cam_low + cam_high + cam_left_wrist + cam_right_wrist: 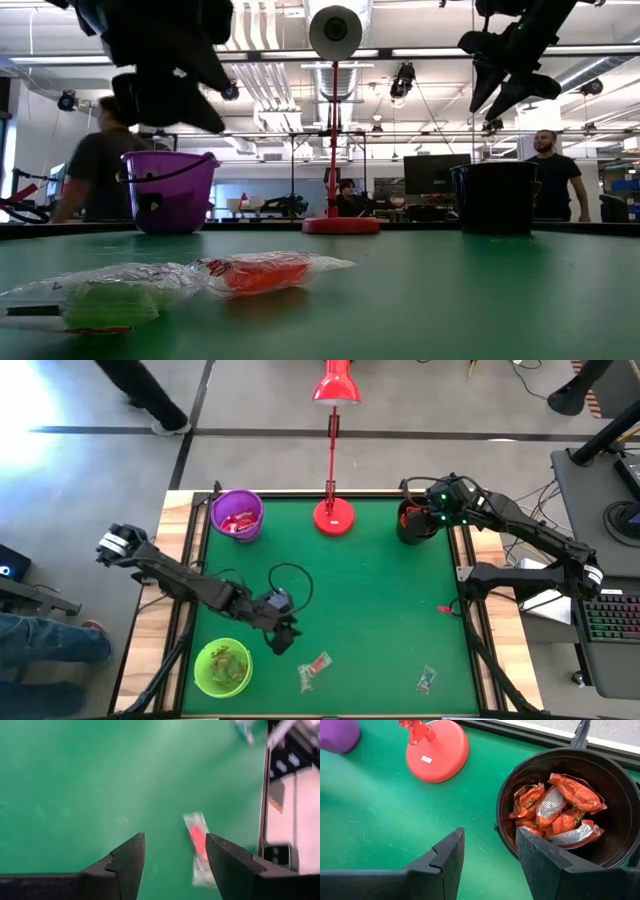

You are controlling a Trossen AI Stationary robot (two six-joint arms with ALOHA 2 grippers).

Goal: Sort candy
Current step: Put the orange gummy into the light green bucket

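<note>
My left gripper (283,637) (175,837) hangs open above the green mat, a little short of a clear-wrapped red candy (315,670) (199,845) that lies flat on the mat. In the low view this candy (262,272) lies beside a green-filled wrapper (110,300). One more candy lies on the mat, near the front right (427,678). My right gripper (428,512) (487,832) is open and empty, above the near rim of the black bucket (615,795), which holds orange and silvery candies (555,810).
A purple bucket (238,515) with red candies stands at the far left, and a green bucket (222,667) with green candies at the near left. The red lamp base (333,517) sits at the far middle. A black cable (290,575) loops near the left arm. People stand in the room behind.
</note>
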